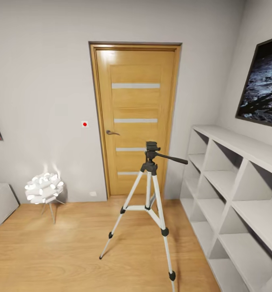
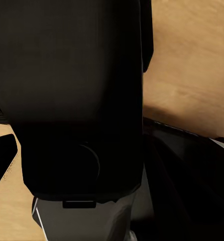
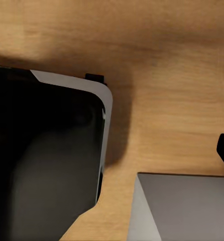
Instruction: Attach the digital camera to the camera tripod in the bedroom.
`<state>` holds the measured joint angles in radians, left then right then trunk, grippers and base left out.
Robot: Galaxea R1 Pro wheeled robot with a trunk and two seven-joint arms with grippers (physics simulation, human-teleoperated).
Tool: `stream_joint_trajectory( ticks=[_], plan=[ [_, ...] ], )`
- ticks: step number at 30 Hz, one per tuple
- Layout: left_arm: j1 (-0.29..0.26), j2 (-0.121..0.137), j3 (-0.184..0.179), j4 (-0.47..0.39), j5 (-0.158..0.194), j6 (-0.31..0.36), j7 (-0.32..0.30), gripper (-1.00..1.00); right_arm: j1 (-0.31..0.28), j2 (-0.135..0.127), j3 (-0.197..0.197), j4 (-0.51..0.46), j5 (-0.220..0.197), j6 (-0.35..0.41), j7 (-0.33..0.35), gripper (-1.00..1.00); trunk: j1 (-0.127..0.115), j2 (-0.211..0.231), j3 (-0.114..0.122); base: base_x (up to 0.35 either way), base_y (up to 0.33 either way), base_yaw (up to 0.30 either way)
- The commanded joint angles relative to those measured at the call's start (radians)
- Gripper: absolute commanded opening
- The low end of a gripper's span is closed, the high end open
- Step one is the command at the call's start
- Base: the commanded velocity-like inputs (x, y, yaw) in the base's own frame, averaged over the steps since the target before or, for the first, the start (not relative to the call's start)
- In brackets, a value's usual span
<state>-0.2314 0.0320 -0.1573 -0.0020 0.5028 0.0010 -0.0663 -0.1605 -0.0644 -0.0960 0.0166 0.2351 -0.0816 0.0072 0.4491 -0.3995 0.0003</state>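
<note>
The camera tripod (image 1: 150, 194) stands on the light wood plank floor (image 1: 63, 251) just in front of the oak door (image 1: 135, 117), a little toward the white cube shelf (image 1: 233, 194). Its three thin silver legs splay out from a black hub, with black collars at the joints and black rubber feet. A black head sits on top, bare, and a black pan handle juts from it toward the shelf.

The door has four frosted horizontal strips and a dark lever handle, with a small white wall plate with a red dot (image 1: 85, 124) beside it on the pale grey wall. On the far side of the door from the shelf, a white ball-shaped lamp (image 1: 44, 187) of petal-like pieces glows on thin legs, and beyond it sits a pale grey block (image 1: 0, 202). Above the shelf hangs a dark-framed picture of dark branches over a bluish, rippled surface.

All of that comes from the head view. The wrist views look down instead: the left one at a smooth, matt black body of the robot (image 2: 77, 100) over the planks, the right one at a black panel with a rounded grey edge (image 3: 46, 160) and a flat grey slab (image 3: 182, 206) on the same wood grain. From either wrist view I cannot tell how far the grippers are open or whether they hold anything.
</note>
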Motion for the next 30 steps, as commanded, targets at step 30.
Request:
stream_joint_trajectory(
  ticks=[30],
  plan=[
    [0.0, -0.001, -0.01, 0.0, 0.005, -0.011, -0.009, -1.0, -0.001, 0.003, -0.018, 0.002, 0.001, 0.005, 0.002, 1.0, 0.001, 0.0, 0.0, 0.275, 0.232, -0.128]
  ],
)
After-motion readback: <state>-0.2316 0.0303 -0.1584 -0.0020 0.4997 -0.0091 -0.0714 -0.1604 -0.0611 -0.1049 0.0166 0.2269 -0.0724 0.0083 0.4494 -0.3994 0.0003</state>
